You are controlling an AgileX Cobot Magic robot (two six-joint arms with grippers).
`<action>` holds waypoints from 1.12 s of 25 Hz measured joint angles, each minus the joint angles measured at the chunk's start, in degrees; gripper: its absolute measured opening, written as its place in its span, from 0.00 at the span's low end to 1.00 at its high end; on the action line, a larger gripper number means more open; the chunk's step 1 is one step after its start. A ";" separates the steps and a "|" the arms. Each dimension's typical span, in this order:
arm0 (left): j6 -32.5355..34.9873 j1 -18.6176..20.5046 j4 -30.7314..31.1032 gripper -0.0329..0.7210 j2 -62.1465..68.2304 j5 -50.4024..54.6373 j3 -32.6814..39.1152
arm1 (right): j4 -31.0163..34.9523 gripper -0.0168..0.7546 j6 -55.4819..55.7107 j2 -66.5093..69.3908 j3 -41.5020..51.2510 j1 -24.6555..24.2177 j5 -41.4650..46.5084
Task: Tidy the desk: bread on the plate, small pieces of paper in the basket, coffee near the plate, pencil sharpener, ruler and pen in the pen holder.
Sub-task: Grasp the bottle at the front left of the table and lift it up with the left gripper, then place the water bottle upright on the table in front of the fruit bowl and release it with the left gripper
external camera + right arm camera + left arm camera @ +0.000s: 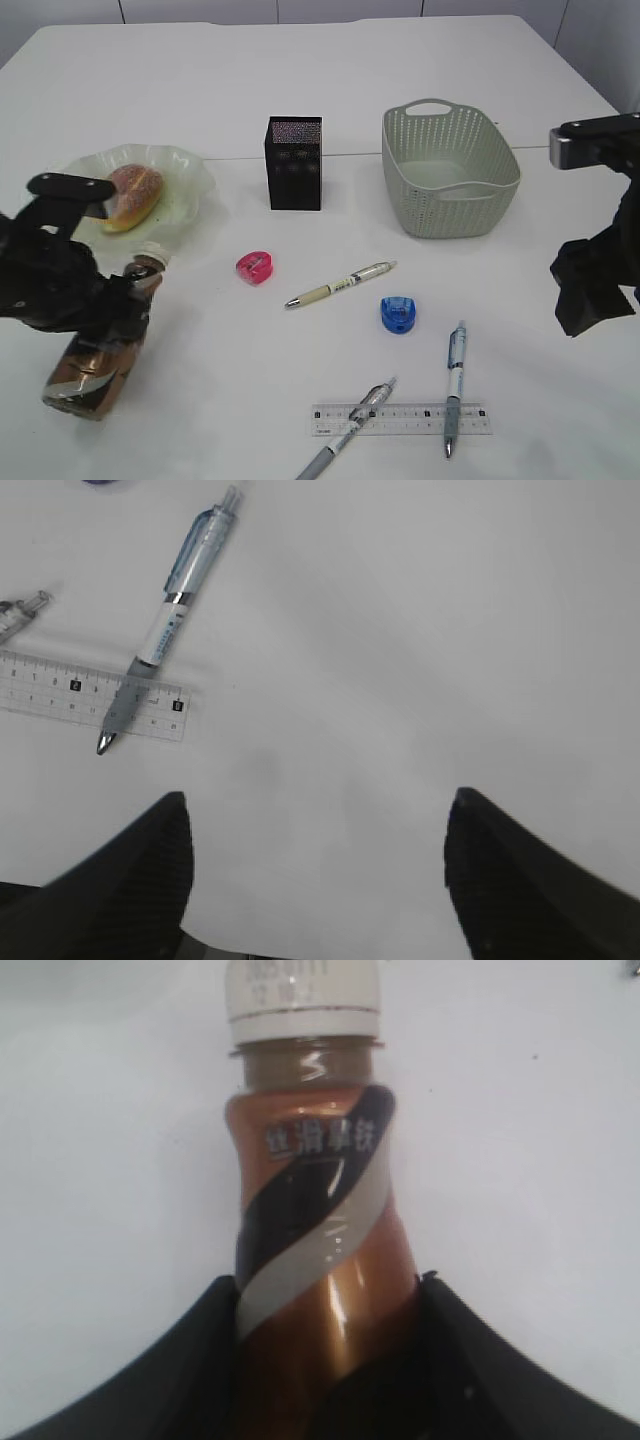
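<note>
Gripping: left gripper (325, 1360) clamped on small brown white-capped coffee bottle (315, 1220), cap tilted ahead toward wavy pale-green glass plate (190, 190), probably for setting beside it.
Waiting: right gripper (315, 870) wide, empty.

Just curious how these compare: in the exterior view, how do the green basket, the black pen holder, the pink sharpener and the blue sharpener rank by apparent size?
1. Basket, clearly largest.
2. Pen holder.
3. Pink sharpener and blue sharpener: they look alike, so no ranking between them.
</note>
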 joint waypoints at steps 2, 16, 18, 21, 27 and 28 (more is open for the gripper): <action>0.93 0.00 -0.08 0.54 -6.73 -5.17 4.92 | 0.00 0.77 0.00 0.00 0.00 0.00 -0.12; -5.05 0.00 0.35 0.54 -24.23 -52.88 29.78 | 0.00 0.77 -0.15 0.00 0.00 0.00 0.02; -8.30 0.00 1.87 0.54 -22.29 -58.51 30.37 | 0.00 0.77 -0.15 0.00 0.00 0.00 0.09; -12.63 0.00 5.01 0.54 -18.16 -67.86 30.37 | 0.00 0.77 -0.15 0.00 0.00 0.00 0.39; -14.99 0.00 8.46 0.54 -9.28 -81.54 30.37 | 0.00 0.77 -0.15 0.00 0.00 0.00 1.37; -14.99 0.00 9.44 0.54 -8.22 -81.54 30.37 | 0.00 0.77 -0.15 0.00 0.00 0.00 1.37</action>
